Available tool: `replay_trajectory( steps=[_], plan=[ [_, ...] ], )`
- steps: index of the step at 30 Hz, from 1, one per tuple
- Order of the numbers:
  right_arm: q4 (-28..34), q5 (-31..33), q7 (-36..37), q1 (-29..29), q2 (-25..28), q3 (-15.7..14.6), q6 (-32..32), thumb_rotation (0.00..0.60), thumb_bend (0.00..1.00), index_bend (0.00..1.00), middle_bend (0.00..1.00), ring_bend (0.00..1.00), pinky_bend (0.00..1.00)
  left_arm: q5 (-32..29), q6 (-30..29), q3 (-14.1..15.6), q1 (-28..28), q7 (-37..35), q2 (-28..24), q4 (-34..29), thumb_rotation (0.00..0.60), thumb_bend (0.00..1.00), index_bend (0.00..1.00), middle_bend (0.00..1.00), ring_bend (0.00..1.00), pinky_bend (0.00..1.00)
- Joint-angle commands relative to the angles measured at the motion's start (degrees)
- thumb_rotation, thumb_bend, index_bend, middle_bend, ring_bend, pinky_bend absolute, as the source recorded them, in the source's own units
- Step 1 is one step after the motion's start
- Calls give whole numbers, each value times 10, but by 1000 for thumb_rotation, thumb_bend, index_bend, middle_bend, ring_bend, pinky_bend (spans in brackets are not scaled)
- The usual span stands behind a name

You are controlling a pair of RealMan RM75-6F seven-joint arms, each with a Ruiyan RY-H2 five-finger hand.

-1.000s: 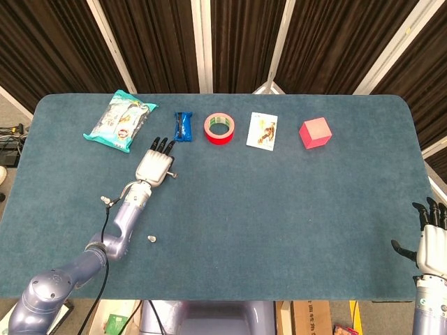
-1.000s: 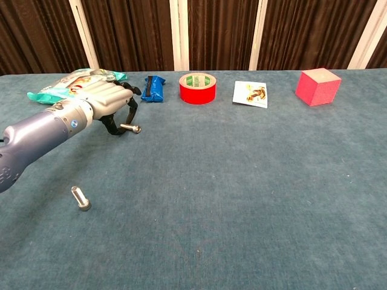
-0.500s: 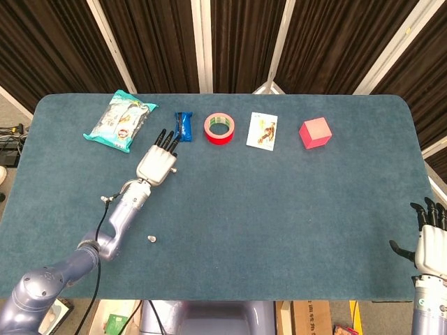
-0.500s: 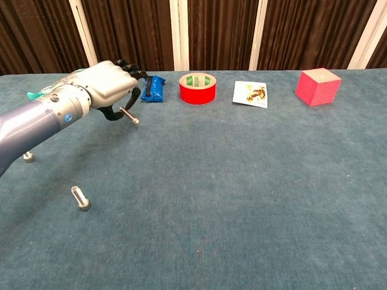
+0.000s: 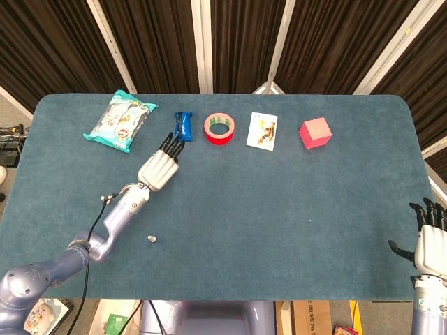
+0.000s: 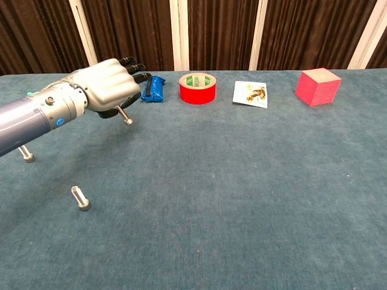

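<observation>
Pinching a small metal bolt (image 6: 125, 116) beneath its palm, the left hand (image 6: 107, 88) hovers above the blue-green table cloth (image 6: 242, 181), palm down, its dark fingertips (image 5: 172, 143) pointing toward the blue wrapped bar (image 6: 152, 88) just beyond them. The bolt hangs slantwise under the hand, head downward, clear of the cloth. It is probably steel: stiff, dense for its bulk, smooth and apt to roll or slip, so a pinch across the shank just above the head looks the surest hold; its shortness leaves little spare to grasp. The forearm reaches in low from the robot's left side, the wrist about level. A second bolt (image 6: 80, 197) stands on the cloth nearer the robot, and a third (image 6: 25, 153) stands close under the forearm. The right hand (image 5: 430, 246) hangs at the table's near right edge, fingers apart and holding nothing.
</observation>
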State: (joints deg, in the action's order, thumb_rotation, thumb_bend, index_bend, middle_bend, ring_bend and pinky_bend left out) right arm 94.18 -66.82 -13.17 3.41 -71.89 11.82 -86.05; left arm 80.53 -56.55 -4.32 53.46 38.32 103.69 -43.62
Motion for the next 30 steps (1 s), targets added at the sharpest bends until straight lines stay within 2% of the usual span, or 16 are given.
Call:
replay_trajectory(
  steps=[1,12,24,30],
  plan=[
    [0,0,1,0,1,0,0,600,102,231,95,51,0,-7,10,-1,-2,25,-8,-16,600,491,557,55,0,0],
    [1,1,3,-1,2,2,-1,600,103,231,95,51,0,-21,23,-6,-4,90,-6,-37,600,490,546,47,0,0],
    [0,3,5,-1,4,2,0,600,102,233,95,51,0,-36,35,-12,-6,121,1,-40,600,484,525,40,0,0],
    [0,3,2,-1,2,3,-1,600,101,233,95,51,0,-39,37,-14,-6,123,0,-43,600,447,443,33,0,0]
  ],
)
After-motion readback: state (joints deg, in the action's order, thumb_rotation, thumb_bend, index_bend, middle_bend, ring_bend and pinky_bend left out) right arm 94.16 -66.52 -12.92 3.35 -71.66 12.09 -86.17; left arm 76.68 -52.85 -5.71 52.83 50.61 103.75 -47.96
